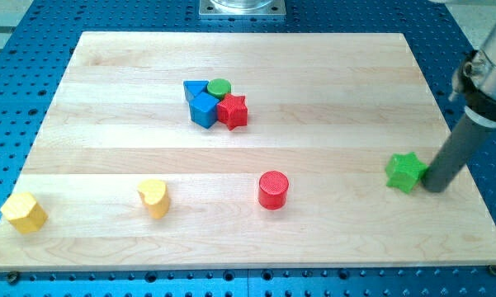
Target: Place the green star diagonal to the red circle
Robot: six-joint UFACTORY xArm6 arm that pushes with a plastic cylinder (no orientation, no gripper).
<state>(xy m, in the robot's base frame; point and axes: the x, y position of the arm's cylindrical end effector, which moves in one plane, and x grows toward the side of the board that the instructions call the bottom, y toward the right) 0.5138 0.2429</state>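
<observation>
While tip (434, 186) sits just beside green star (404, 172) on its right-edge side, apparently touching, star stays near table's (231, 74) right edge, well apart from red circle (273, 190) at bottom-centre. No hand on this rig, only a rod: nothing grasped, nothing to release.

Step in hand, by judgement: shove star toward left edge until diagonal to circle.

Doing it well:
- Push through star's centre; off-centre contact likely spins it off line.
- Aim slightly toward top edge, to finish up-and-right of circle, not level with it.
- Slow push, short strokes; re-seat behind star if it slips.
- Stop short of circle; no nudging it.
- Cluster near top-centre (blue blocks (201, 102), green round block (220, 87), red star (233, 111)) and yellow blocks (153, 198) at bottom-left well clear.
</observation>
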